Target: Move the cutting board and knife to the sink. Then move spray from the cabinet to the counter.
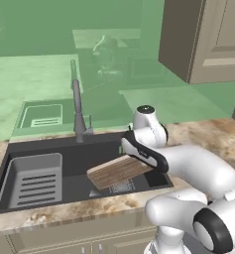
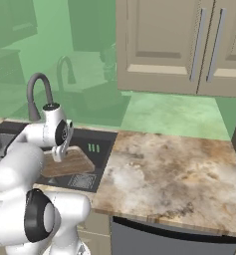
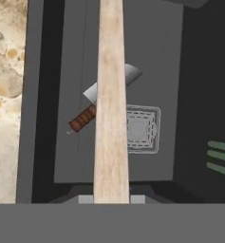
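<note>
My gripper (image 1: 146, 164) is shut on one end of the cutting board (image 1: 117, 171), a light-brown plank board held tilted over the right part of the dark sink (image 1: 103, 149). From the right base the board (image 2: 67, 163) slopes down into the basin (image 2: 97, 160) from the gripper (image 2: 59, 152). In the hand view the board (image 3: 110, 95) runs edge-on up from the fingertips (image 3: 126, 198). Beneath it, on the sink floor (image 3: 154, 57), lies the knife (image 3: 82, 119), partly covered, next to the square drain (image 3: 143, 129). The beige cabinet (image 2: 179, 45) has its doors shut; the spray is out of view.
A grey ribbed rack (image 1: 37, 181) fills the sink's left half. The tall faucet (image 1: 78, 109) stands behind the basin. Marbled counter (image 2: 164, 169) stretches to the right of the sink, under the cabinet's silver bar handles (image 2: 197, 46).
</note>
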Motion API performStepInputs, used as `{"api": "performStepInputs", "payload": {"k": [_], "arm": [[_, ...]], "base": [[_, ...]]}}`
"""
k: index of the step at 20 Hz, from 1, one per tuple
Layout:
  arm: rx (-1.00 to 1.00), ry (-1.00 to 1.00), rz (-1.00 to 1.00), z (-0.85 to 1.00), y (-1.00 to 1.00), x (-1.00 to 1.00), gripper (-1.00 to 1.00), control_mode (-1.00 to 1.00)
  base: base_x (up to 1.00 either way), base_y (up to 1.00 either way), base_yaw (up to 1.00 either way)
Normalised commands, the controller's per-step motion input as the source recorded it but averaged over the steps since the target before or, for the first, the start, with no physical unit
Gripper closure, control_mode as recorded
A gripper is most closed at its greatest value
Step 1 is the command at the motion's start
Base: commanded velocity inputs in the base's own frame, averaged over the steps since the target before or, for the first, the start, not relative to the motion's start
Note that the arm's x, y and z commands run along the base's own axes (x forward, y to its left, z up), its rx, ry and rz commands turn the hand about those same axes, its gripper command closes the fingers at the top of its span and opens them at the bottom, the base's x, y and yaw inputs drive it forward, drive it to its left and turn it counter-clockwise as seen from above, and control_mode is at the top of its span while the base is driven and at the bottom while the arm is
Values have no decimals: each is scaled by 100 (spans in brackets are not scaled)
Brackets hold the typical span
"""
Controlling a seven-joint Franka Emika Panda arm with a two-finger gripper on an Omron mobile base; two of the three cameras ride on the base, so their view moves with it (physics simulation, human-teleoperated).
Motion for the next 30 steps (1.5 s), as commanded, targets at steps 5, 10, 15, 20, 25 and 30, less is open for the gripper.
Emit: {"api": "performStepInputs", "payload": {"k": [5,10,15,20,25,30], "arm": [[0,-5,0,-26,0,24,100,-100],[0,-3,0,-30,0,24,100,-100],[0,0,1,-43,0,18,100,-100],[0,0,2,-45,0,13,100,-100],[0,0,1,-49,0,4,100,-100],[0,0,1,-50,0,0,100,-100]], "base": [[0,0,0],[0,0,0],[0,0,0],[0,0,0],[0,0,0],[0,0,0]]}}
